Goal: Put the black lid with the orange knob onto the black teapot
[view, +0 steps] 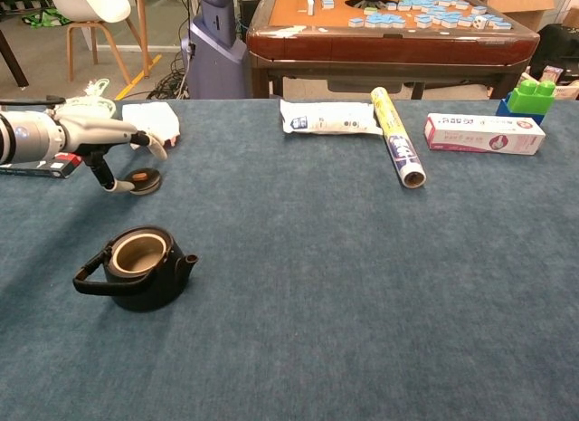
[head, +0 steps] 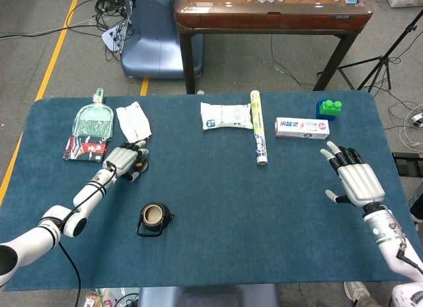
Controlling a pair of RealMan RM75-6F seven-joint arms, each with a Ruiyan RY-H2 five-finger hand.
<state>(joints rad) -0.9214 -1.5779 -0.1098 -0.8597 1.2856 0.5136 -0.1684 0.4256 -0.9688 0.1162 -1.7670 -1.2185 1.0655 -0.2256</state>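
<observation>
left hand: my left hand [view: 101, 140] hangs over the lid at the counter's left side, fingers curled down around it; one pale fingertip [view: 109, 184] reaches the cloth just beside the rim. I cannot tell from either view whether it has the lid pinched or only brackets it
lid: the black lid [view: 143, 179] lies flat on the blue counter [view: 362, 285], orange knob up, near the white packet [head: 133, 120] and well apart from the teapot
lid handling: I judge it small, rigid and light, probably ceramic or cast, so it can chip if dropped and may slide on a smooth rim. The knob is the place to take it, pinched between thumb and a finger; the low edge gives little to hold
teapot: the black teapot [view: 137, 268] stands upright nearer me than the lid, mouth open and pale inside, loop handle to the left, short spout to the right
teapot handling: I expect it to be heavier and stable, so it should stay put while the lid is lowered level into the opening
right hand: my right hand [head: 353, 175] is held over the counter's far right side, fingers spread wide, holding nothing
</observation>
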